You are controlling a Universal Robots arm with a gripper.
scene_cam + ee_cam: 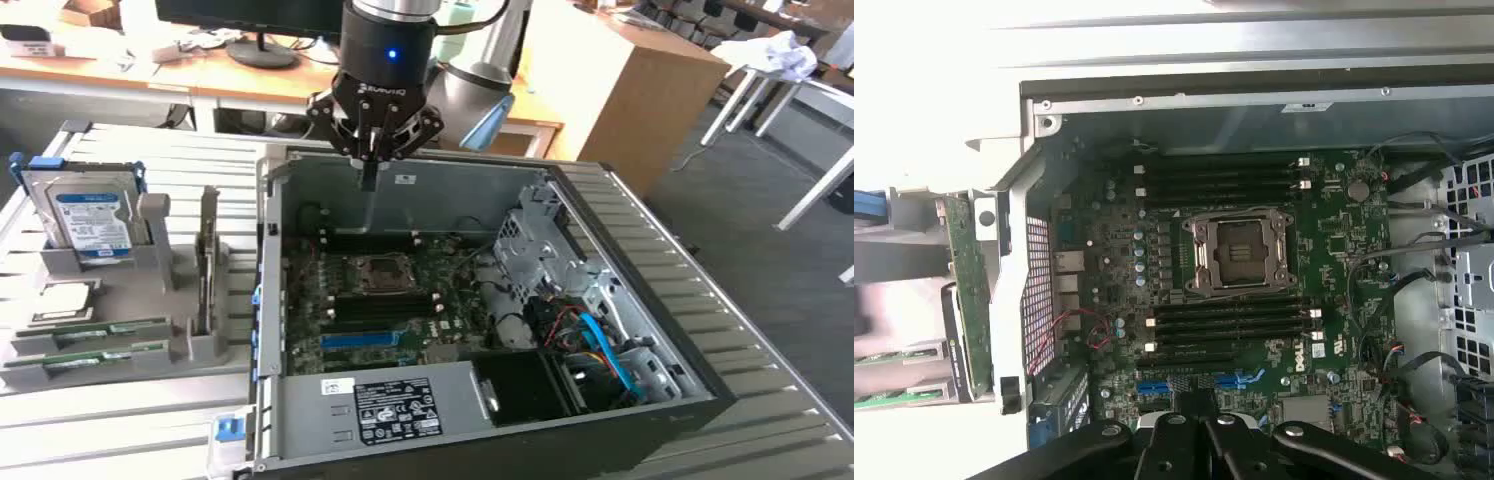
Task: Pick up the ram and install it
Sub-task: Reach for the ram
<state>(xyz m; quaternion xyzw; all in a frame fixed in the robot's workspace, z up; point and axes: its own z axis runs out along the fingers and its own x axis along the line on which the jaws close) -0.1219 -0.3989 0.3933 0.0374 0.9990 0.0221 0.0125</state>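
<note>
Ram (100, 331) well apart from end effector (370, 182)

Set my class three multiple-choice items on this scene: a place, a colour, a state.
1. Where does the hard drive stand? A in the grey holder, at the exterior view's left of the case; B inside the case; C on the floor.
2. What colour is the cable in the case's drive corner? A red; B blue; C yellow.
3. How is the gripper? A wide open; B half open; C shut, empty.
Answers: A, it stands upright in the holder; B, a blue strand shows there; C, its fingers meet, and the ram lies in the holder.
</note>
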